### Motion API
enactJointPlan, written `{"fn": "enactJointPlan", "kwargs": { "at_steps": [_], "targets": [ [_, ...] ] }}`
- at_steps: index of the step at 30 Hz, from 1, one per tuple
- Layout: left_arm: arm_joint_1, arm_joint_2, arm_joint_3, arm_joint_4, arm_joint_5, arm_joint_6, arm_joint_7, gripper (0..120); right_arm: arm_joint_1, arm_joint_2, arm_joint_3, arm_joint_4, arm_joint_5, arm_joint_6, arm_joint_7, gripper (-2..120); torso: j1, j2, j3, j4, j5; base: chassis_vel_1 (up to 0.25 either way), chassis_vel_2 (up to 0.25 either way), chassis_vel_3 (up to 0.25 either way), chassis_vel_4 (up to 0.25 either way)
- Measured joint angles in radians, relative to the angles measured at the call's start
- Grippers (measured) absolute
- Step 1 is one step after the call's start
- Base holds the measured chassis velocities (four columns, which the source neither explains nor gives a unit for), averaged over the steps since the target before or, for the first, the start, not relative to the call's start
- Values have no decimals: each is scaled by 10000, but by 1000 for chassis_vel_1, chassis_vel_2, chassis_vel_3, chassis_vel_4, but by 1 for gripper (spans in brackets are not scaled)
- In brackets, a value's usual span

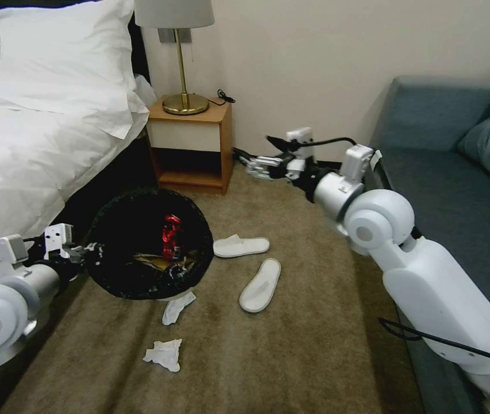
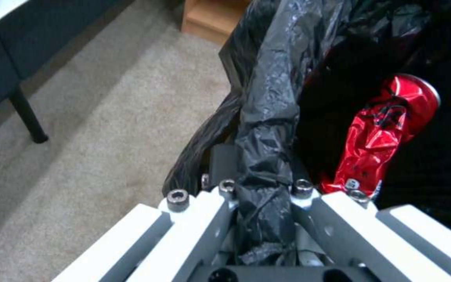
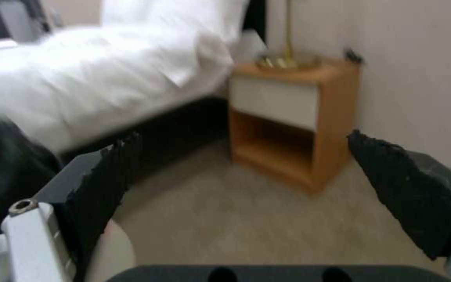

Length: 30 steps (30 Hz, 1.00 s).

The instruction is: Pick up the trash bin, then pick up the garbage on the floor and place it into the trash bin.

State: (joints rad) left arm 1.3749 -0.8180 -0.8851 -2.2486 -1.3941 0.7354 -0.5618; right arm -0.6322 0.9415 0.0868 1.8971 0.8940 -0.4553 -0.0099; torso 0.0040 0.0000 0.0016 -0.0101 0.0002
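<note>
The trash bin [image 1: 148,244], round and lined with a crinkled black bag, hangs tilted above the carpet beside the bed. My left gripper [image 1: 91,250] is shut on its near rim [image 2: 267,129]. Inside it lie a crushed red can [image 1: 171,234] [image 2: 382,133] and brown wrappers [image 1: 158,263]. On the floor below the bin lie two crumpled white tissues [image 1: 177,306] [image 1: 164,353]. Two flat white slippers [image 1: 241,245] [image 1: 260,284] rest to the right of the bin. My right gripper [image 1: 254,167] is raised in front of the nightstand, open and holding nothing, its black pads [image 3: 105,176] wide apart.
The bed [image 1: 32,126] fills the left side, a wooden nightstand [image 1: 190,144] with a brass lamp [image 1: 184,57] stands at the wall, and a blue sofa [image 1: 457,172] runs along the right. Open carpet [image 1: 290,356] lies between bed and sofa.
</note>
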Motion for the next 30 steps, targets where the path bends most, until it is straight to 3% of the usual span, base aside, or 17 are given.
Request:
{"fn": "enactJointPlan", "kwargs": {
  "at_steps": [7, 10, 18, 21, 24, 25, 28, 30],
  "targets": [
    [-409, 30, -197, 166, -199, 0, -93, 2, -877, -27, -202, -691, -741, 156, 63, 100, 0, 0, 0, 1, -1, 0, 0, 0, 0],
    [-744, 182, -319, 299, -500, 0, -254, 2, -1153, 136, -776, -1528, -1365, 201, -323, 100, 1, 0, 0, 3, -2, 0, 0, 0, 0],
    [-930, 326, -378, 264, -755, 0, -386, 2, -1439, 583, -1943, -2980, -2685, 779, -1098, 100, 0, 0, 0, 3, -2, 0, 0, 0, 0],
    [-930, 389, -380, 251, -780, 0, -357, 2, -1429, 673, -2391, -3431, -3005, 1179, -1870, 100, 0, 0, 0, 3, -3, 0, 0, 0, 0],
    [-903, 437, -380, 174, -817, 0, -325, 2, -1135, 931, -2825, -4388, -3700, 2069, -3722, 100, 0, 0, 0, 2, -4, 0, 0, 0, 0],
    [-903, 437, -380, 174, -817, 0, -325, 2, -1135, 931, -2825, -4388, -3700, 2069, -3722, 100, 0, 0, 0, 2, -4, 0, 0, 0, 0],
    [-808, 439, -366, 78, -819, 0, -317, 2, -872, 1306, -2945, -4933, -4103, 2366, -5136, 100, 0, 0, 0, 3, -3, 0, 0, 0, 0],
    [-760, 442, -356, 51, -821, 0, -307, 2, -791, 1483, -3055, -5129, -4189, 2432, -5566, 100, 0, 0, 0, 2, -5, 0, 0, 0, 0]
  ]
}}
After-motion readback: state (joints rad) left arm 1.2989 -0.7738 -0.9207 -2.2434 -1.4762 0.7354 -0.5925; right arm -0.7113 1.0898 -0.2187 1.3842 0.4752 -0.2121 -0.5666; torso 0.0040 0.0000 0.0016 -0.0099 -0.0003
